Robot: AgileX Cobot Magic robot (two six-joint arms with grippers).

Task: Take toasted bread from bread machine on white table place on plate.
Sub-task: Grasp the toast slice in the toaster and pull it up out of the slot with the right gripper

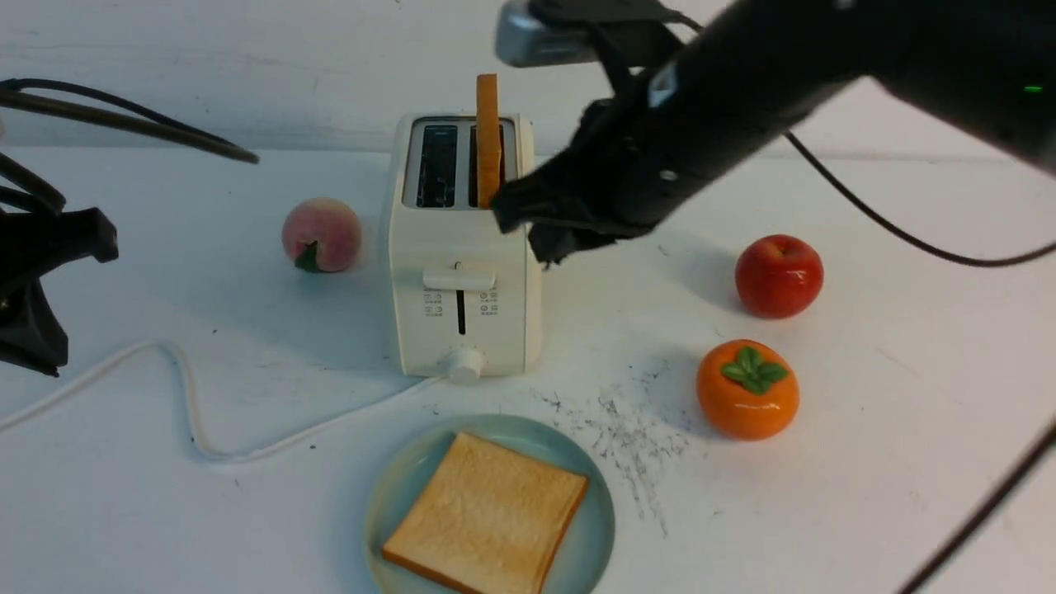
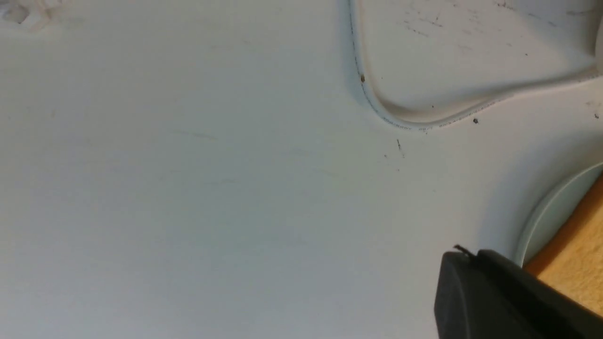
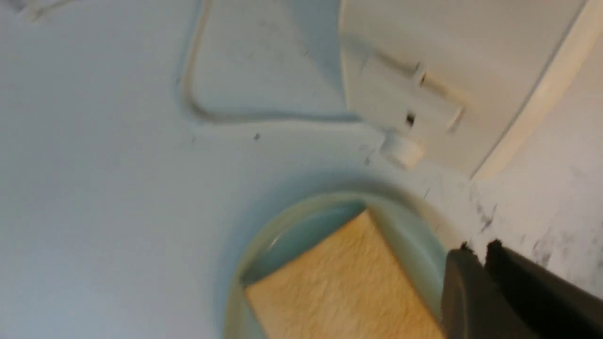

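Scuffed white worktop [image 1: 907, 462], and one slice [image 1: 487, 516] lies flat on the plate [image 1: 392, 495] while the other toasted bread [image 1: 487, 132] stands in the right slot of the bread machine [image 1: 462, 289]. Right pincer [image 1: 528, 227] sits just beside it, tips nearly together, gripping nothing: it should spread, straddle the crust, lift straight up. Apple [image 1: 779, 275] and persimmon [image 1: 747, 389] lie well clear on the right; left pincer [image 2: 464, 258] closed, empty.

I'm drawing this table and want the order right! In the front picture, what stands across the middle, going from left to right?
peach → toaster → red apple
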